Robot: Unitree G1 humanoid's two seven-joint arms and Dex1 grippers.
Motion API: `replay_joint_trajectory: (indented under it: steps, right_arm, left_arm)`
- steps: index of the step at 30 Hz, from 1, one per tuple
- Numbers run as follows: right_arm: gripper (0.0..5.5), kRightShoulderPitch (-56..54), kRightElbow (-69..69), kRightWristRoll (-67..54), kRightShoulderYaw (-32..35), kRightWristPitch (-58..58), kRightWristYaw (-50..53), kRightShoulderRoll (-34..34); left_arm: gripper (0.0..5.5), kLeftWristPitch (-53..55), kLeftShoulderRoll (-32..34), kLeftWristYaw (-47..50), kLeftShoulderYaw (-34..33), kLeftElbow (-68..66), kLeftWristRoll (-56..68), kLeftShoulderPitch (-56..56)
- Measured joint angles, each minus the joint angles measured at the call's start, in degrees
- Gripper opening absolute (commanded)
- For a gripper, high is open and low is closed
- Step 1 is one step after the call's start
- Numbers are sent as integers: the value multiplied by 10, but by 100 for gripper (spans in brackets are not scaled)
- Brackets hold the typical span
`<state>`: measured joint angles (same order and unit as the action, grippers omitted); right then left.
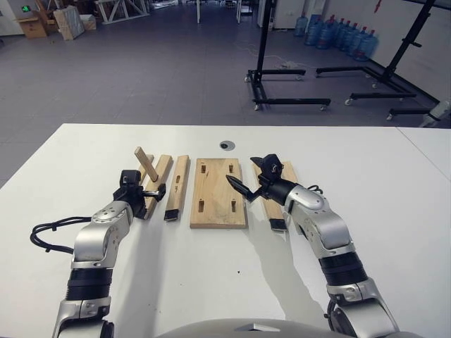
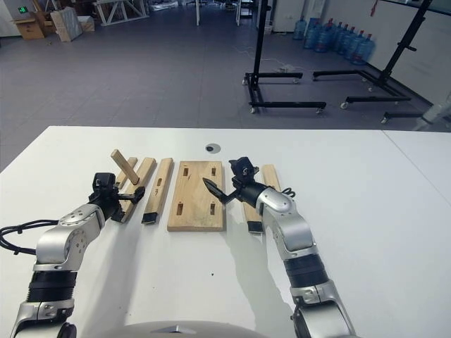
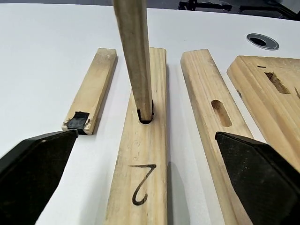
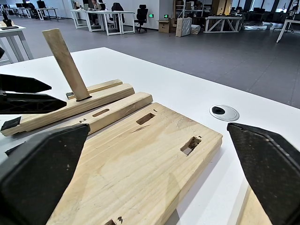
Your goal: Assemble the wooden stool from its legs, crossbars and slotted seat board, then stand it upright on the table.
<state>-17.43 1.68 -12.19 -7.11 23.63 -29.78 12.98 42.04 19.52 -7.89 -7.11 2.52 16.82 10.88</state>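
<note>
**A:** Where is the slotted seat board (image 1: 218, 191)?

**B:** It lies flat in the middle of the desk (image 1: 366, 162), nearer to the far edge. On the side of the left edge lie a slotted leg (image 1: 177, 184) and then the leg marked 2 (image 3: 140, 178). A crossbar (image 3: 133, 56) stands tilted in the slot of the leg marked 2.

**A:** And the pincers?

**B:** The left pincer (image 3: 145, 138) is wide open, with one finger on each side of the leg marked 2. The right pincer (image 4: 158, 127) is also wide open and holds nothing. It hangs over the board's edge that faces the desk's right edge, above another leg (image 2: 251, 213).
</note>
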Motion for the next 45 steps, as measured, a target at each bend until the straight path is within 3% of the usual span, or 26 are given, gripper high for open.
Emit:
replay_joint_trajectory:
  steps: [13, 24, 33, 40, 45]
  right_arm:
    - [540, -1, -2, 0, -2, 0, 1, -3]
    - [540, -5, -8, 0, -2, 0, 1, -5]
    - [540, -6, -10, 0, -2, 0, 1, -7]
    - [540, -6, -13, 1, -3, 0, 1, -10]
    - [540, -22, -29, 4, 6, -4, 0, -10]
  left_arm:
    - [538, -44, -1, -35, -2, -96, -23, 14]
    - [376, -47, 0, -46, 7, -98, -49, 17]
    - [212, -37, 0, -48, 12, -96, -60, 20]
    - [203, -42, -4, -44, 14, -94, -67, 20]
    - [203, -53, 6, -53, -33, -36, -41, 56]
